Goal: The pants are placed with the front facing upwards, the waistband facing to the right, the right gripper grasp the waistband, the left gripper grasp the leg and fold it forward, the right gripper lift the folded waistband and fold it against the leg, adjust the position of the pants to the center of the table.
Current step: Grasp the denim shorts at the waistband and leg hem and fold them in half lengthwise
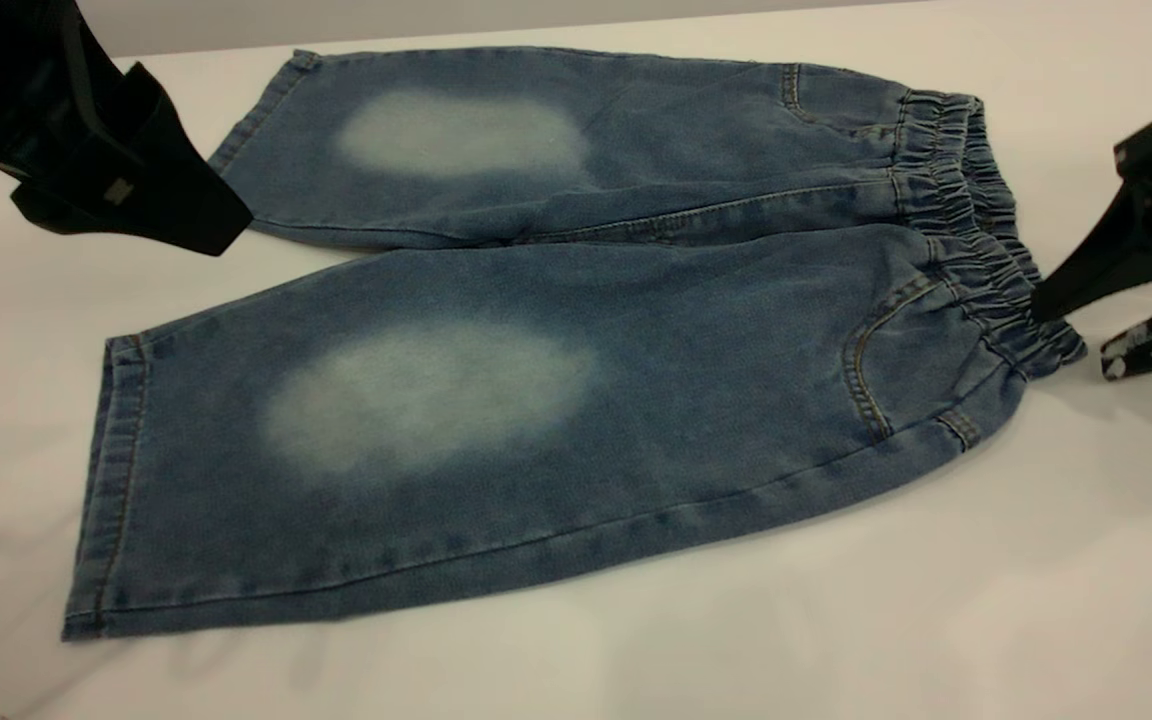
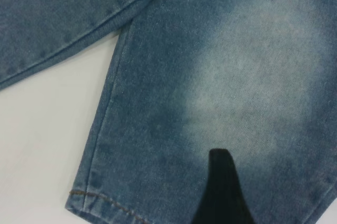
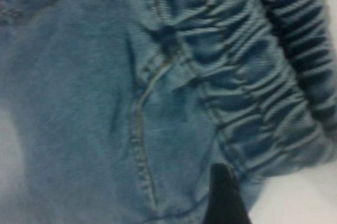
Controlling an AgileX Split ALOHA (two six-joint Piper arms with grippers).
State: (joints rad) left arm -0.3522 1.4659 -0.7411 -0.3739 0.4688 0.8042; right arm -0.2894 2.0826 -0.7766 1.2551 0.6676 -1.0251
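On the table (image 1: pixel 936 620), the pants (image 1: pixel 556 340) are lying unfolded; right gripper (image 1: pixel 1076 335) is gaping at the waistband (image 1: pixel 976 230), left gripper's (image 1: pixel 186 215) state unclear; 2 folds remaining.

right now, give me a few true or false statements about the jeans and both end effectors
1. The small blue denim pants lie unfolded on the plain white table. True.
2. The ruched elastic waistband points toward the left arm. False: it faces the right arm.
3. The right end effector is open, one finger at the waistband's near end. True.
4. The left end effector holds a leg lifted. False: both legs lie flat, none gripped.
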